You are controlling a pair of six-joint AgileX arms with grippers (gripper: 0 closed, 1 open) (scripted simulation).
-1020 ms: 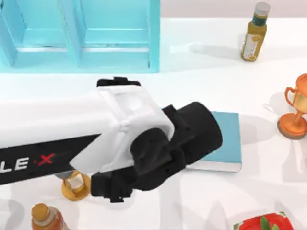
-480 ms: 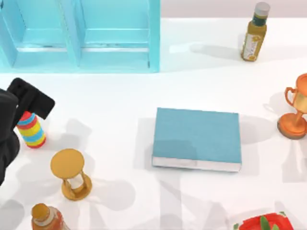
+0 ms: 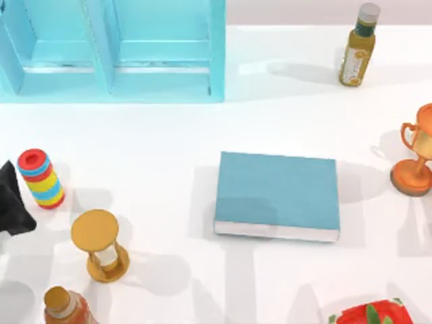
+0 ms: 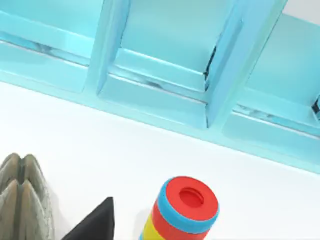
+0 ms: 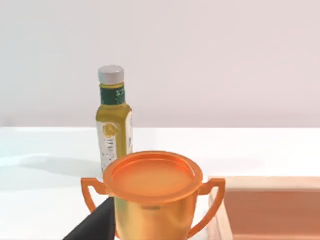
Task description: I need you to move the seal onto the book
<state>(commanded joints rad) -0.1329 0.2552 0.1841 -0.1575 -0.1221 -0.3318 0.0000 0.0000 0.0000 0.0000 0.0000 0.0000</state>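
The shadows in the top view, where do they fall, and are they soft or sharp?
Top view: soft grey shadows lie left of the book and right of the hourglass; broad pale bands cross the table near the bottom. Right wrist view: the oil bottle casts a faint blurred shadow.

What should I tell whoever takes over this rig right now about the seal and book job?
left gripper: at the table's left edge, beside the striped ring stack.
right gripper: parked close to the orange trophy.
book: lies flat at the middle of the table, with nothing on its cover.
seal: probably the grey-tan stony block close to the left wrist camera. I cannot tell whether it is held.
Done: nothing confirmed. The seal is not yet on the book.
Left: check the hold on the seal, carry it over the book, set it on the cover, then release.
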